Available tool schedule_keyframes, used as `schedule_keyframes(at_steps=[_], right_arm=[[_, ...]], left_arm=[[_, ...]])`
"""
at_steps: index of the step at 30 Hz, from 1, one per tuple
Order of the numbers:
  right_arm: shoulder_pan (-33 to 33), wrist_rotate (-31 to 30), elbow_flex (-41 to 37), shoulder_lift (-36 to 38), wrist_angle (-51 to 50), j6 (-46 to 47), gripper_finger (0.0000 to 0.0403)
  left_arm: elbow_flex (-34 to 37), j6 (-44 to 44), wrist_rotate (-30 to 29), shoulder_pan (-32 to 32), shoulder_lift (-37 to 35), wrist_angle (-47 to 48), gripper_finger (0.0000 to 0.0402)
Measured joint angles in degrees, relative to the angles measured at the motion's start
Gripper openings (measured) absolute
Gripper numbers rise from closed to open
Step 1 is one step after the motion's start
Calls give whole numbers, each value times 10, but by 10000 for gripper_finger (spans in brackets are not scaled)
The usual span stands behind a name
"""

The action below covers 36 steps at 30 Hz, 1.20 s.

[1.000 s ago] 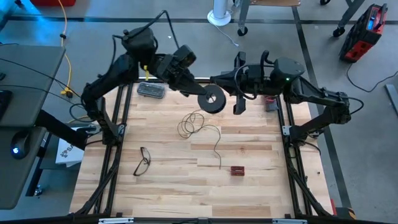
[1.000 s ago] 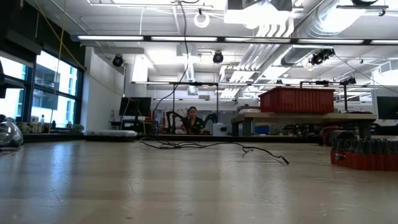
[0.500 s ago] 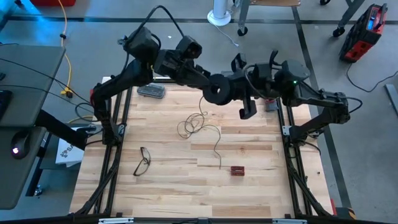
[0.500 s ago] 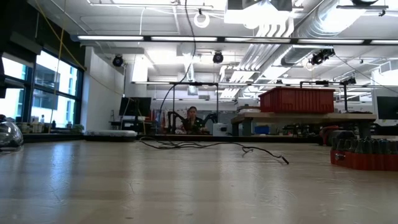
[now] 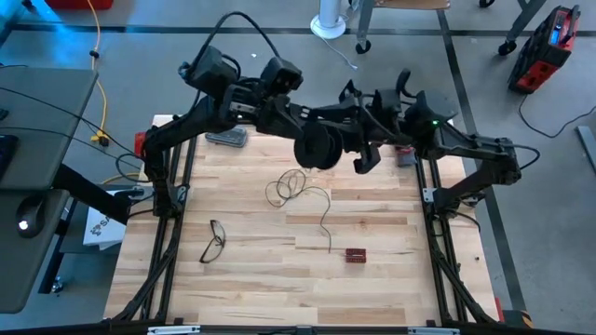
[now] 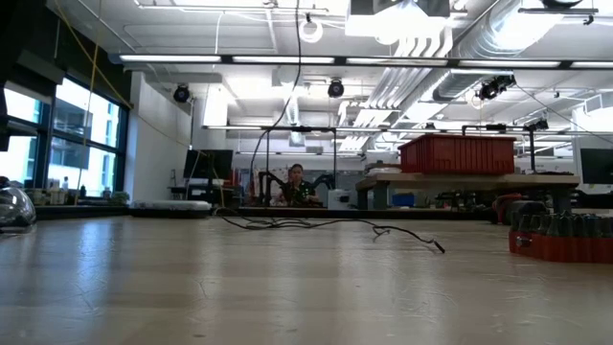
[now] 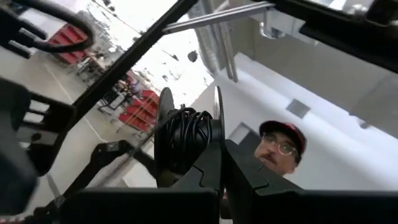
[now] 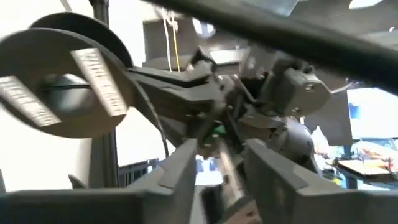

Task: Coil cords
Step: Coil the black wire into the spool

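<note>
With the left gripper (image 5: 303, 140) clamped on the reel (image 5: 315, 146) at 12 o'clock, winding is underway; next, bring the right gripper (image 5: 358, 149), jaws apart, onto the wire (image 5: 296, 186).

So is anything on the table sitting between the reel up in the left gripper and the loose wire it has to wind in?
Nothing visible. The left gripper holds the reel above the table's far edge, and the wire rises to it freely. The eyeglasses and small red block lie off to the near side. The right gripper is close beside the reel.
</note>
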State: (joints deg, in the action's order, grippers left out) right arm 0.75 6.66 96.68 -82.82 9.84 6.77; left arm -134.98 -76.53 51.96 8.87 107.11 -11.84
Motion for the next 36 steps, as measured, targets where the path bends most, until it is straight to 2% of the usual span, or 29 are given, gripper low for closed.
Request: schedule_keyframes(at_steps=[3,6,10,19,28,31,36], right_arm=[[0,2,0,-13,39,11,160],[4,49,0,-25,72,40,173],[7,50,1,-37,87,50,168],[5,32,1,-39,96,17,150],[19,49,-1,-15,56,-15,149],[28,19,0,-5,27,-39,149],[29,-37,-1,2,-78,-126,149]], left_arm=[[0,-8,-4,-1,-1,-26,0],[0,-18,-17,-3,-1,-66,0],[0,-22,-43,-2,-2,-123,0],[0,17,-65,18,-3,-130,0],[-1,82,-99,45,-3,-230,0],[-1,123,-106,49,-3,-223,0],[-1,191,-103,55,-4,-219,0]])
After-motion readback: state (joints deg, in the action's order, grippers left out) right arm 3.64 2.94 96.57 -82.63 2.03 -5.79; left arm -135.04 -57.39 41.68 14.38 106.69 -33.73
